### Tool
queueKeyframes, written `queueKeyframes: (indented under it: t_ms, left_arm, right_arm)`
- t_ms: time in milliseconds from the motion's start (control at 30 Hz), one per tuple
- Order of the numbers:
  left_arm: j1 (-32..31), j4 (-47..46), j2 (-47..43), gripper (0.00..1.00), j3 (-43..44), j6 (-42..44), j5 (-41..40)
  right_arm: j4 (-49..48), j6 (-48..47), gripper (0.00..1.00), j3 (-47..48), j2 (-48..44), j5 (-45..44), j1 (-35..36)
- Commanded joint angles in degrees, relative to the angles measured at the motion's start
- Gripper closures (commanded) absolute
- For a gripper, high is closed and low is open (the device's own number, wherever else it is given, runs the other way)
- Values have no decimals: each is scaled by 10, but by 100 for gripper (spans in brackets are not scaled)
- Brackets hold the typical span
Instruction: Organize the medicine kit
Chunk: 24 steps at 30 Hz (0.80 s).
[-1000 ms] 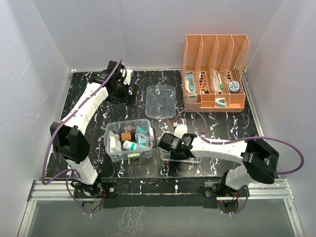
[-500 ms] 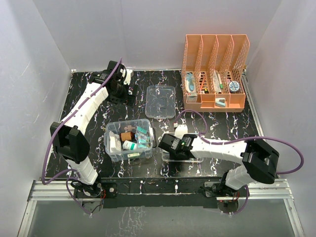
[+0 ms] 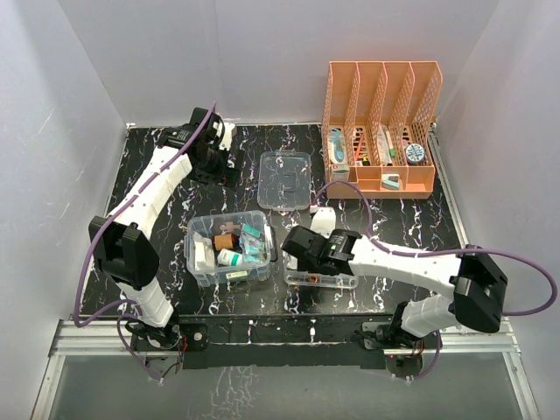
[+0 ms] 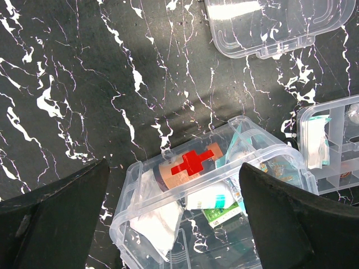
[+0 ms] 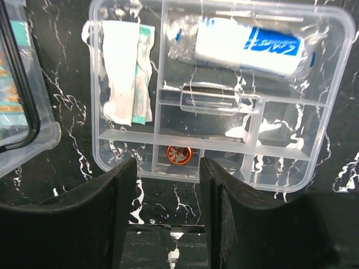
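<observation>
Up top first: the box [image 3: 232, 280] sits left of centre, crammed with bottles and packets. The tray [image 3: 350, 282] lies just beside it on the right, and the lid [image 3: 286, 179] is set apart toward the back. Everything is uncovered, which I'd say is so items can be sorted across. The right gripper [image 3: 297, 251] hangs over the tray's left end. The left gripper [image 3: 214, 160] is parked well back at far left, out of the way. The rack [image 3: 381, 87] stands back right.

Left wrist now: jaws spread wide with nothing between them, and the box lies well below, centred in the gap.

Right wrist: the fingers [image 5: 120, 213] are parted and grip nothing, with bare table showing between them. The tray lies just ahead, its near rim at the tips. A red tin [image 5: 179, 152] sits alone in the small near compartment, dead ahead of the gap. The tube [image 5: 247, 45] and gauze [image 5: 126, 73] have cells of their own. One kind per compartment looks like the plan.
</observation>
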<state>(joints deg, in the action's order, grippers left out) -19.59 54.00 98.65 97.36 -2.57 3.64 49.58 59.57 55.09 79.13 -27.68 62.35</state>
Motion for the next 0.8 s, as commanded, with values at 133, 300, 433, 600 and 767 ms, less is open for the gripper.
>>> queueKeyframes:
  t_ms: [133,300,433,600,767]
  left_arm:
    - [3,10,-16,1,-5,0,4]
    - [3,12,-17,1,-6,1,3]
    - [3,13,-17,1,-7,2,2]
    - [3,13,-14,1,-8,2,2]
    - [3,12,-10,1,-6,2,1]
  right_arm:
    - [-2,-76,52,-4,-56,-7,-103]
    - [-28,-128,54,-40,-74,23,-171]
    - [-48,-158,58,-61,-72,53,-202]
    - [-59,-166,61,-78,-64,80,-205]
    - [-64,-163,65,-96,-70,105,-205]
